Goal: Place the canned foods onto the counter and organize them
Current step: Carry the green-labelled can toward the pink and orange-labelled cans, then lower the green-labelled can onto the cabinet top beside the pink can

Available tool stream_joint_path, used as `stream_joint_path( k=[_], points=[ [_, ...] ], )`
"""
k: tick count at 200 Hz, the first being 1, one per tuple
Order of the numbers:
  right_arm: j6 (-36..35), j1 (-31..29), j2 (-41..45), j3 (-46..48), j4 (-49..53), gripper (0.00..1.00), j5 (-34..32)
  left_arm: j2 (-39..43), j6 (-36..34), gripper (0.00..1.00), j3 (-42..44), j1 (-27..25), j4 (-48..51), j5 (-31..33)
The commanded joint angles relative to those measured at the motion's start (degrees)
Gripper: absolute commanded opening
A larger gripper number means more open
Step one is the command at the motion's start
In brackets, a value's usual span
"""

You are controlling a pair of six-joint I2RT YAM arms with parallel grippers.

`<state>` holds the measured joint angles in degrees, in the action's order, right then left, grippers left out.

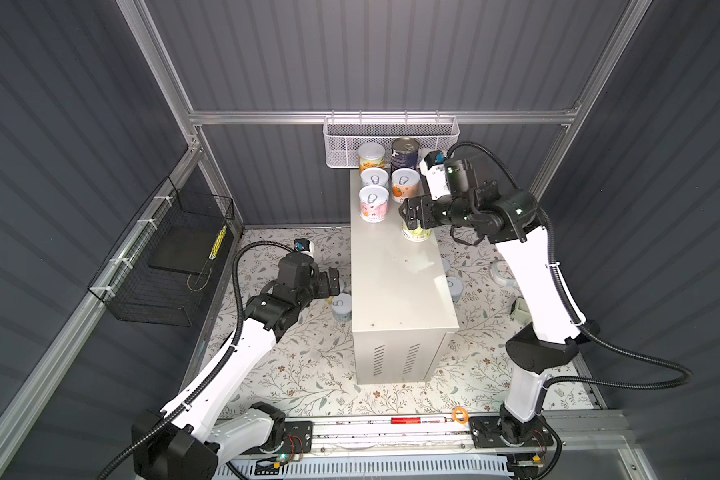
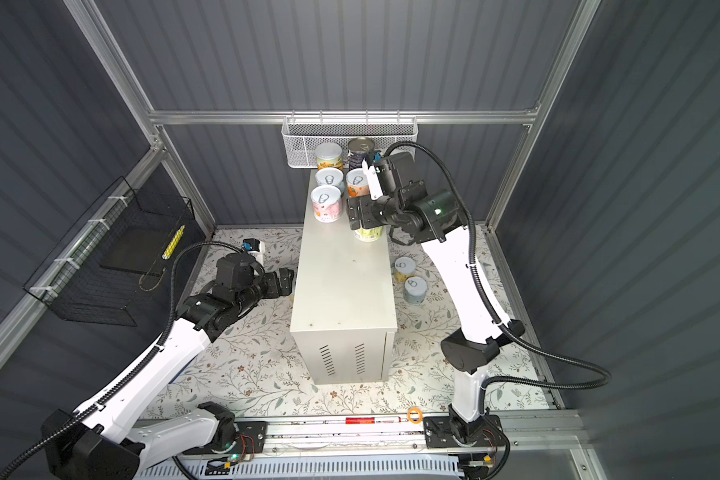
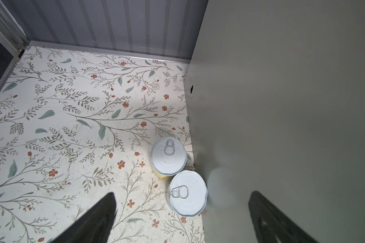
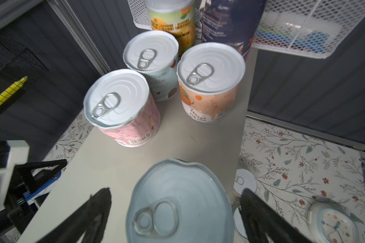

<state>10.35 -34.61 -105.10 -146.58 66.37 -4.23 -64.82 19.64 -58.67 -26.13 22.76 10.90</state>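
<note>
My right claw (image 4: pixel 175 190) hangs released, straddling a yellow-labelled cylindrical tin with white pull-tab lid (image 4: pixel 177 202) on the tall white metal bench (image 1: pixel 395 282), just above centre in both top views, where the claw hides its lid. My left claw (image 3: pixel 183 193) gapes above two white-lidded tins (image 3: pixel 168 155) on the floral floor (image 3: pixel 72 126).

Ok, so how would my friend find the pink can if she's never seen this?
Find the tall white box in the middle of the flowery floor. On its top, near the far end by the white mesh basket, the pink can stands front left in the group. It alone has a pink label; its neighbours are a pale blue can and an orange can.
</note>
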Motion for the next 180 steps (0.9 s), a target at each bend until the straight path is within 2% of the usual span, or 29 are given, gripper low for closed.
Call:
stream_joint_path(
  k=[1, 20, 42, 52, 62, 96, 117, 145, 180],
  points=[
    [-0.79, -0.34, 6.23, 2.44, -3.09, 0.89, 2.01, 0.43, -1.27, 0.99, -1.43, 0.47, 0.38, -0.1],
    [-1.12, -0.37, 9.08, 5.38, -2.24, 0.79, 3.19, -0.01, -1.27, 0.99, -1.57, 0.47, 0.32, -0.4],
    [-0.12, -1.05, 12.34, 11.52, -2.37, 0.57, 3.52, -0.39, -1.27, 0.99, -1.8, 0.58, 0.13, -0.6],
    [0.39, -1.95, 14.25, 15.87, -3.67, 0.55, 2.81, -0.7, -1.33, 0.99, -2.08, 0.61, 0.15, -0.7],
    [0.99, -2.67, 16.11, 19.88, -5.33, 0.48, 2.39, -0.83, -1.27, 0.99, -2.22, 0.55, 0.15, -0.85],
    [4.22, -3.27, 21.62, 32.34, -10.94, 0.48, 1.82, -1.57, -1.27, 0.99, -2.53, 0.55, 0.11, -1.49],
    [5.16, -3.27, 23.15, 36.98, -13.54, 0.49, 0.96, -1.93, -1.27, 0.99, -2.59, 0.56, 0.09, -1.57],
    [4.84, -3.24, 23.19, 39.85, -16.19, 0.49, -0.56, -2.1, -0.97, 0.99, -2.23, 0.55, -0.27, -1.77],
    [3.3, -2.61, 20.6, 39.11, -17.51, 0.49, -2.31, -2.25, -0.83, 0.99, -1.8, 0.55, -0.36, -1.54]
  ],
)
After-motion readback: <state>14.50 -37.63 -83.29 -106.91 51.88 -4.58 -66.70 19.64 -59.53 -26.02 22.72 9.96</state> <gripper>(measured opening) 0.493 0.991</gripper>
